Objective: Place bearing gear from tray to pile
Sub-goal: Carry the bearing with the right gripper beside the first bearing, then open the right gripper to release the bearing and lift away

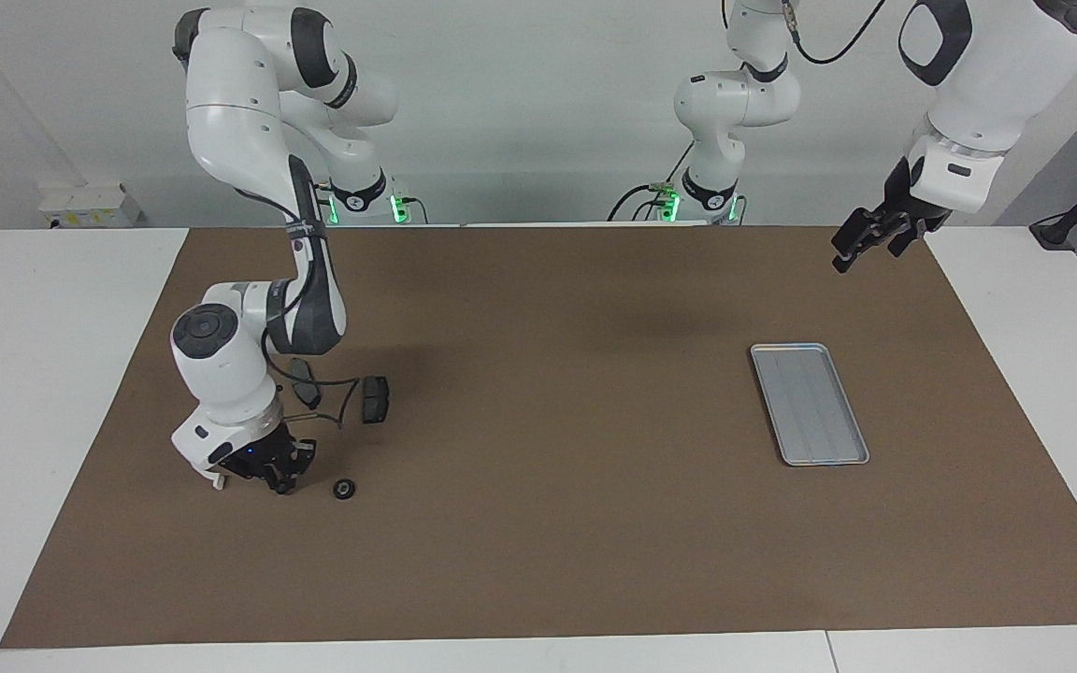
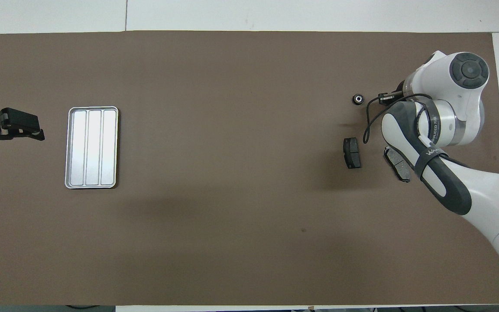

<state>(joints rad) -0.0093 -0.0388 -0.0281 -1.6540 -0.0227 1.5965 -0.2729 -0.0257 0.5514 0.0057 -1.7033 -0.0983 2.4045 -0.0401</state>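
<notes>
Resting on the brown mat (image 1: 538,523), the bearing gear (image 1: 344,489) lies apart from the tray (image 1: 809,403), at the right arm's end of the table.
The right gripper (image 1: 281,465) hangs low just beside the gear; whether its fingers are parted cannot be told. Two dark brake pads (image 1: 374,398) lie nearer the robots than the gear. The left gripper (image 1: 866,241) waits raised, over the mat's edge near the empty tray, fingers wide open.

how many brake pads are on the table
2. One brake pad lies in the open near the bearing; the second pad sits beside it, partly under the right arm. More may be hidden there.
</notes>
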